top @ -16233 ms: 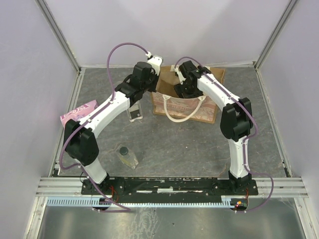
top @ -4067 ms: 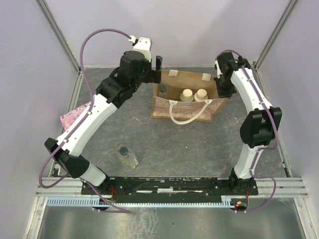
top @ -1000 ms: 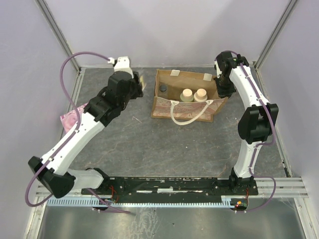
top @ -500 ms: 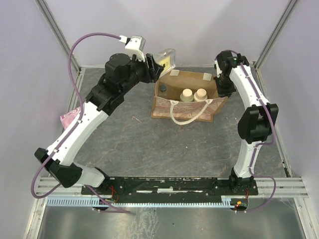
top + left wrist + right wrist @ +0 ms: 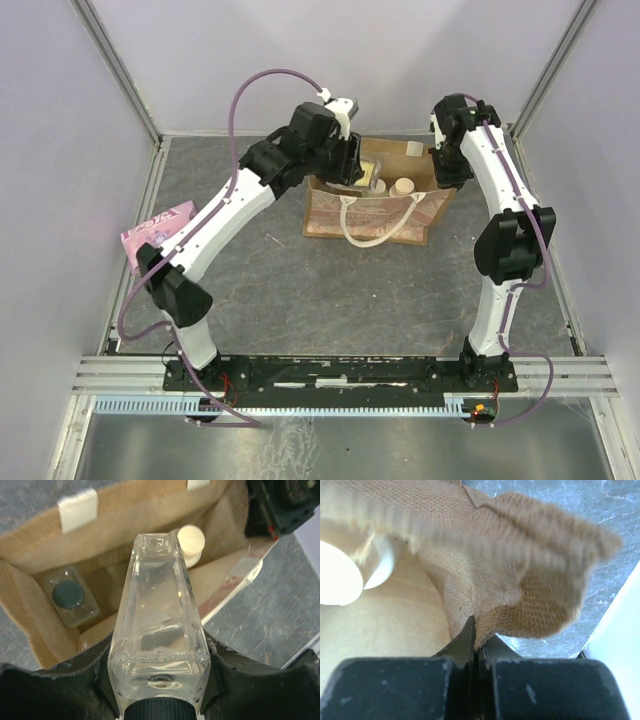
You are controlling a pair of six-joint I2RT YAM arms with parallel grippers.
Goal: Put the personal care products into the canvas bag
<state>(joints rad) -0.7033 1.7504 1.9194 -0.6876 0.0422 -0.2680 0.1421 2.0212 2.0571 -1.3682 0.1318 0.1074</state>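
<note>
Clear squarish bottle: clamped in the left pincer, hanging over the open mouth of the canvas bag, not yet inside.
Long axis: runs straight out from the pincer. The dark cap sits back at the wrist and the flat base leads, pointing into the bag.
Key relation: the bag's interior lies directly ahead of and below the base. The free floor is between the three items already there, so the drop looks like a short push forward, then let go.
Left pincer: grasping the bottle by its shoulders, just ahead of the cap, one jaw on each flat side.
Right pincer: clenched on a fold of the bag's rim at the far right corner — I judge it is holding the mouth open.
Nearer arm: the left, already over the bag's left half.
Bag contents: second clear bottle, dark cap up, in the bag's left corner; two cream-topped bottles, upright, toward the bag's right. Anything behind the held bottle is seen through it.
Outside the bag: pink packet, flat on the bench, well apart to the bag's left. It is not one of the products.
Risk: the base may knock a cream-topped bottle or catch the bag's rim.
</note>
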